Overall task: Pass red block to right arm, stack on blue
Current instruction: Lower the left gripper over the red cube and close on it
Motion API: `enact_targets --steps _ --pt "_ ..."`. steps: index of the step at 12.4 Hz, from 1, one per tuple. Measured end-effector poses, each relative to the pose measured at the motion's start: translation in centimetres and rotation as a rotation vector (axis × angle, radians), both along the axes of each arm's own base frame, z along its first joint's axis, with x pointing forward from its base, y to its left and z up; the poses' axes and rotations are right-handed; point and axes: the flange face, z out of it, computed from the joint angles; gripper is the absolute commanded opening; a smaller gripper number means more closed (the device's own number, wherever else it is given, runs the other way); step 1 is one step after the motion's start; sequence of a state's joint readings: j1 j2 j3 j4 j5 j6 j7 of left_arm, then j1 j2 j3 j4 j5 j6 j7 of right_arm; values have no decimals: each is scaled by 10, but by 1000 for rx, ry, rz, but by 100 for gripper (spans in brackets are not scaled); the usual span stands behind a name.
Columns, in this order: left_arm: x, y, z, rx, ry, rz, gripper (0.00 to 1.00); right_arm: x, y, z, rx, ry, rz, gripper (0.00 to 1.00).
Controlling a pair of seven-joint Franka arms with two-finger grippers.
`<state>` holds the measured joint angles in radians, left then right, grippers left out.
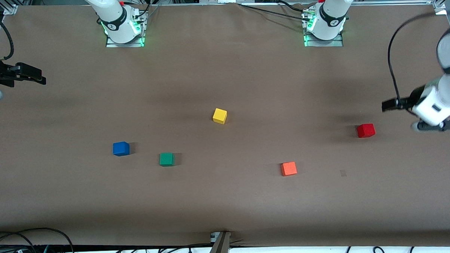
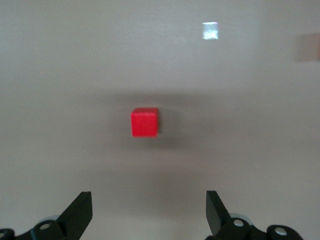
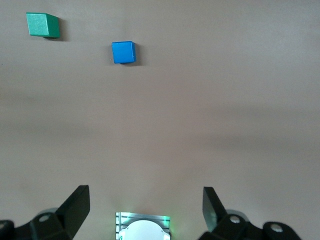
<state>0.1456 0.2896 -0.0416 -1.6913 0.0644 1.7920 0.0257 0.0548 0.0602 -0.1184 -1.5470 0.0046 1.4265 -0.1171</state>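
Red block (image 1: 366, 130): on the table at the left arm's end, untouched; left gripper (image 2: 149, 212) above and near it, fingers spread, empty. Blue block (image 1: 121, 149): toward the right arm's end, beside the green cube (image 1: 166, 159), nothing stacked. Right gripper (image 3: 146, 210): waiting, fingers apart; pickup, handover and stacking all remain.

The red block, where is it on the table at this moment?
The red block lies on the table toward the left arm's end, close to the open left hand. Its nearest cube is the orange-red cube, which lies nearer to the front camera.
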Motion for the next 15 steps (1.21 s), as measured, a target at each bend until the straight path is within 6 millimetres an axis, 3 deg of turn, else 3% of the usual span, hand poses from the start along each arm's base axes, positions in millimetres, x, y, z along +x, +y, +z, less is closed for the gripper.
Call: enact_targets --steps 2,4,8,11,13,14,15 --pt "3 27 -68 -8 -20 19 100 0 -1 -1 0 1 -1 100" --pt "-1 35 -120 -11 -63 25 100 1 -1 -1 -1 0 -2 100" --pt "-22 25 -190 -16 -141 8 100 3 -3 -3 -1 3 -7 100" --pt "-34 22 -224 -30 -121 -40 100 5 -4 -3 -2 -1 -7 100" --pt "-37 23 -235 -36 -106 -56 63 7 -4 -4 -3 -1 -7 100" --pt "-38 24 -238 -38 -102 -59 33 8 -3 -6 -3 1 -7 100" --pt "-38 25 -239 -39 -100 -61 9 9 -3 -7 -4 3 -7 100"
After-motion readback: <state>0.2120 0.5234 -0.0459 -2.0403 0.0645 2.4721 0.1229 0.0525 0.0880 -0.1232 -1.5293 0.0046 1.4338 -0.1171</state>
